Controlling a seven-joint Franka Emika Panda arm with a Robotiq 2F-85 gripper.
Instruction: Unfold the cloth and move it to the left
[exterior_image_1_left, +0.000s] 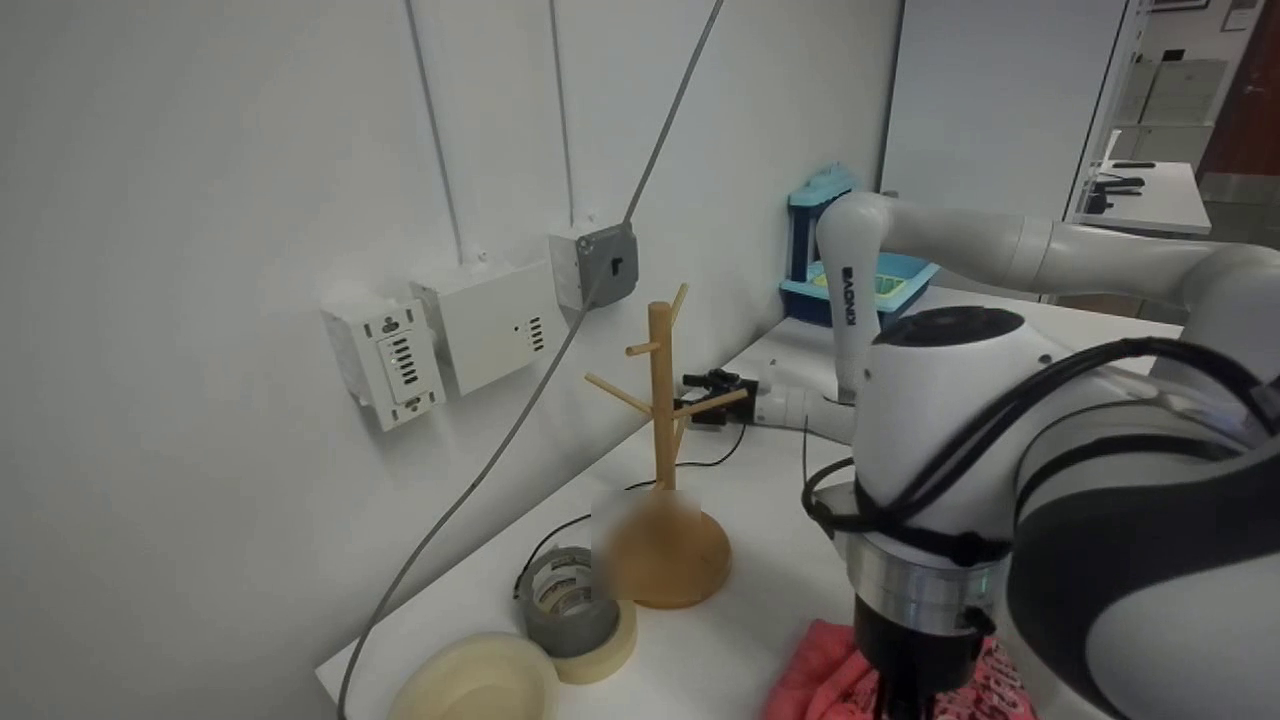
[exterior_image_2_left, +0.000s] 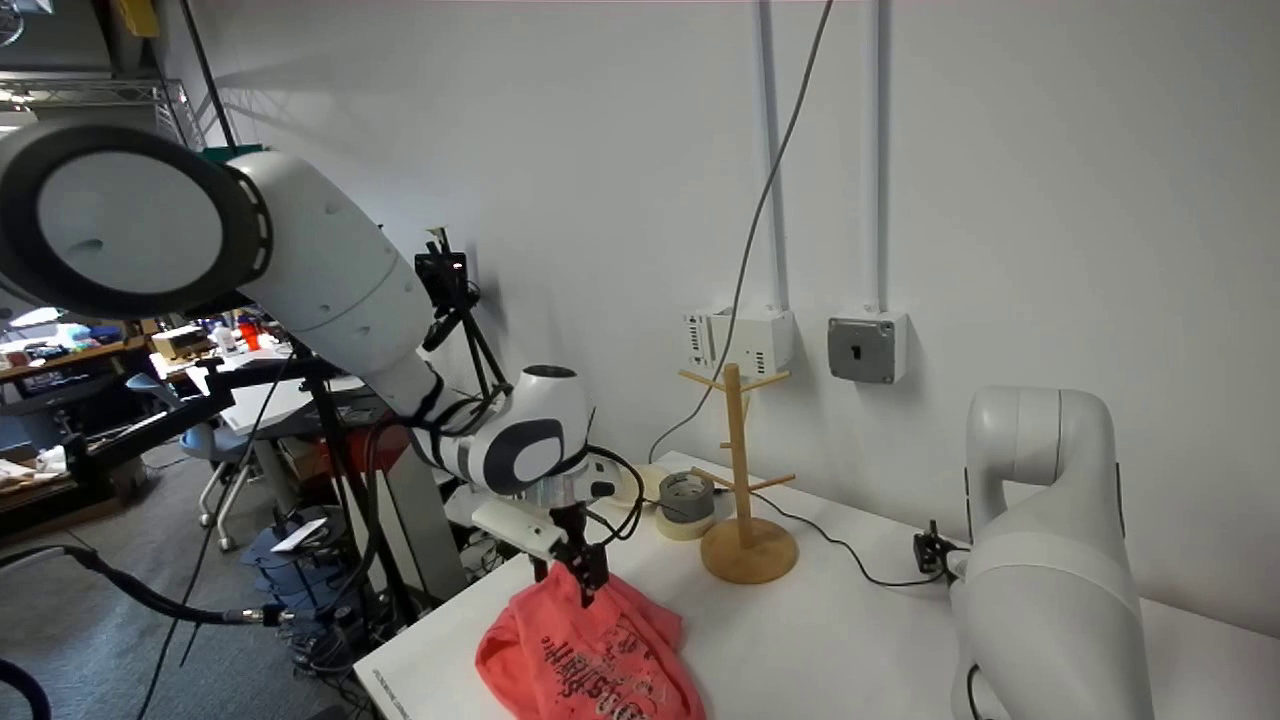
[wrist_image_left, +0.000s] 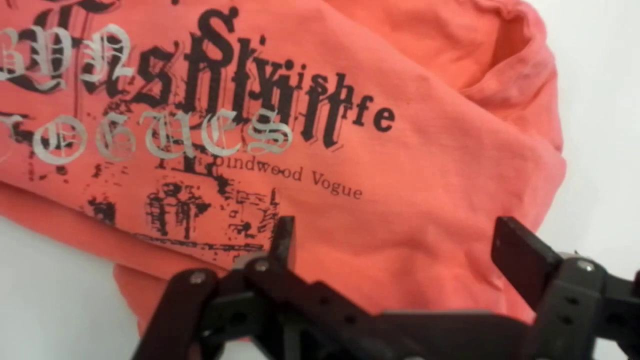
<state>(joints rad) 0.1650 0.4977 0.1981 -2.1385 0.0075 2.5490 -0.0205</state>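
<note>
The cloth is a coral pinkish-red fabric with dark and silver printed lettering, folded and wrinkled on the white table. It shows in both exterior views (exterior_image_1_left: 825, 675) (exterior_image_2_left: 600, 660) and fills most of the wrist view (wrist_image_left: 425, 165). An open fold shows at its upper right in the wrist view. My gripper (wrist_image_left: 395, 222) is open, its two black fingers wide apart over the cloth, with nothing held between them. In an exterior view the gripper (exterior_image_2_left: 565, 585) points down at the cloth's far part. Whether the fingertips touch the fabric I cannot tell.
A wooden stand (exterior_image_2_left: 748, 550) with pegs stands behind the cloth. Tape rolls (exterior_image_1_left: 570, 620) and a pale bowl (exterior_image_1_left: 480, 685) sit near the wall. Another white arm (exterior_image_2_left: 1050, 580) rests on the table. A blue caddy (exterior_image_1_left: 805, 300) stands farther back.
</note>
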